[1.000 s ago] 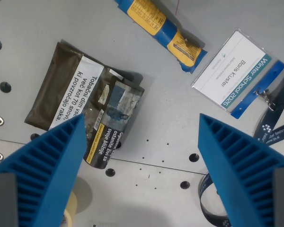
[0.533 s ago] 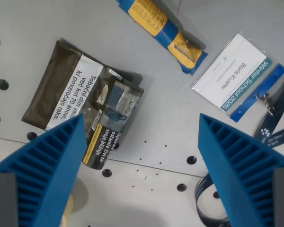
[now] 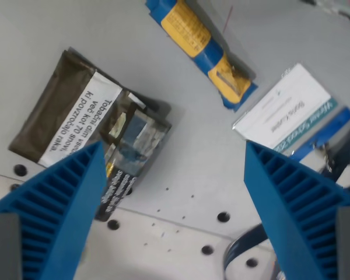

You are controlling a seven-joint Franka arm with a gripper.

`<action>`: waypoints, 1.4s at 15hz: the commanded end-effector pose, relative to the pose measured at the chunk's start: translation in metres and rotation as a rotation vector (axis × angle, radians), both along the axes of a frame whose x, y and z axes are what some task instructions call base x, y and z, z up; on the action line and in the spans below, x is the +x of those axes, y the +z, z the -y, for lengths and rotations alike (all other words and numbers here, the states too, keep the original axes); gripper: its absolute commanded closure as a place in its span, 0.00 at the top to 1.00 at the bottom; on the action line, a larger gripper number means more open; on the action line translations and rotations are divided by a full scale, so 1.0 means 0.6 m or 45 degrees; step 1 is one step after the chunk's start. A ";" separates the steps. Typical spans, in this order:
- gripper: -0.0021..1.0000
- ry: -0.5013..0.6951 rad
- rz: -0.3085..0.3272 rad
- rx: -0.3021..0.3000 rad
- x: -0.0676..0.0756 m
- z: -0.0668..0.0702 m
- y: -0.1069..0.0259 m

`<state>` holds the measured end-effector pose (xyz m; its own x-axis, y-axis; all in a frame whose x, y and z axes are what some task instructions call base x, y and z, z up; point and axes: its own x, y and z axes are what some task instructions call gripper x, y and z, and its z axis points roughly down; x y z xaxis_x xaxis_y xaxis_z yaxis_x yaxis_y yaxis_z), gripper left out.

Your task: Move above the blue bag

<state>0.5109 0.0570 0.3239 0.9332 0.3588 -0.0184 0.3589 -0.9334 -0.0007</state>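
Note:
The blue bag (image 3: pixel 201 49), a long blue packet with yellow labels, lies slanted on the grey table near the top middle of the wrist view. My gripper (image 3: pixel 174 169) is open, its two ribbed blue fingers (image 3: pixel 52 216) filling the lower corners with nothing between them. The bag lies beyond the fingertips, a little toward the wrist view's right of the gap's middle, and its upper end runs out of the frame.
A dark tobacco pouch (image 3: pixel 70 119) with a white warning label lies at the wrist view's left, partly behind the left finger. A white name badge (image 3: pixel 286 108) with a blue lanyard (image 3: pixel 245 248) lies at the right. The grey table (image 3: pixel 186 175) has several screw holes.
The camera has moved and tilted: the whole scene has slid down and leftward in the picture and more of the blue bag shows at the top. The fingers stay apart as before.

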 end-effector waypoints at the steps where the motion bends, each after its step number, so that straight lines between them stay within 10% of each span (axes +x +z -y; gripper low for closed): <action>1: 1.00 0.299 0.110 -0.002 0.000 0.007 -0.021; 21: 1.00 0.818 0.144 -0.021 0.048 0.019 -0.184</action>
